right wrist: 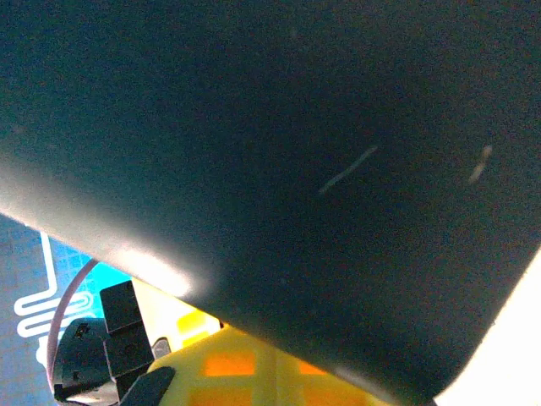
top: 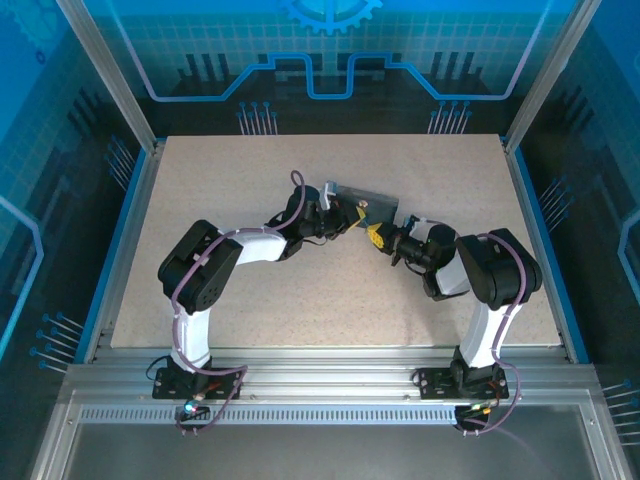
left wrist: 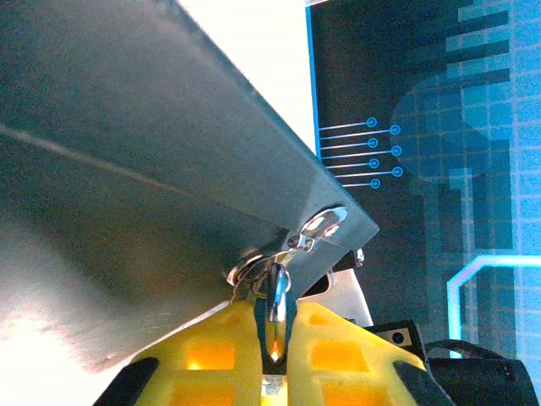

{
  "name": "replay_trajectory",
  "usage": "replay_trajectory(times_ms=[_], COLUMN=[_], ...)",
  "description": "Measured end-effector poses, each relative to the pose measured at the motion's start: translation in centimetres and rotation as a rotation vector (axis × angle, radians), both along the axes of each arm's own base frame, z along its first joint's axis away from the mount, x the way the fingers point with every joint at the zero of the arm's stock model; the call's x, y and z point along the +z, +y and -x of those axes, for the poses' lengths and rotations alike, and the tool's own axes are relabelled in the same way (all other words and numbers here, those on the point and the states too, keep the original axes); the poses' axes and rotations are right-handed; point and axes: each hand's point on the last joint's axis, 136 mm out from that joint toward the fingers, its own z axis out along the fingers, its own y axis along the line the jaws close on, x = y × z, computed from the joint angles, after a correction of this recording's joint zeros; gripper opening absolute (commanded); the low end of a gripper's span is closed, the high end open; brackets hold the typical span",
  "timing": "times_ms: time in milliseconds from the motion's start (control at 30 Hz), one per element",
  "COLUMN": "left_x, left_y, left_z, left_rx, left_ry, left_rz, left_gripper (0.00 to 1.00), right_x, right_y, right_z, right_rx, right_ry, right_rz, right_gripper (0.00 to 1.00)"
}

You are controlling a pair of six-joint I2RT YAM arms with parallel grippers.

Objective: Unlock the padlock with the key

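Both arms meet at mid-table, at the front edge of a grey tin [top: 366, 197] held up off the table. In the left wrist view my left gripper [left wrist: 275, 311] is shut, its yellow fingers [left wrist: 211, 347] pinching the thin key [left wrist: 276, 296] edge-on, with wire key rings [left wrist: 248, 269] at the key's top. Just beyond, a small shiny padlock [left wrist: 325, 222] sits against the tin's lower edge [left wrist: 279, 216], close to the key but apart from it. My right gripper [top: 378, 237] reaches in from the right. Its yellow fingers [right wrist: 228, 368] stand close together at the tin's front edge, which hides their tips.
The beige table [top: 250, 300] lies inside a frame of aluminium posts [top: 105, 70] with blue side walls. The left arm [top: 250, 245] and the right arm [top: 480, 265] both bend inward toward the middle.
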Motion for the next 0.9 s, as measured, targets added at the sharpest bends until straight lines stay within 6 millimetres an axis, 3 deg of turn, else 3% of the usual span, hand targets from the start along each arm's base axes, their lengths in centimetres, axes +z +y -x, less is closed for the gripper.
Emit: replay_trajectory(times_ms=[567, 900], left_x=[-3.0, -3.3], left_y=[0.4, 0.5], left_z=[1.4, 1.5], left_rx=[-0.002, -0.001], left_ry=[0.073, 0.077], left_rz=[-0.02, -0.021], left_gripper=[0.0, 0.0], right_x=[-3.1, -3.0], right_y=[0.0, 0.3], right_z=[0.9, 1.2], right_rx=[0.016, -0.018], right_ry=[0.009, 0.094], right_rz=[0.077, 0.013], right_gripper=[0.0, 0.0])
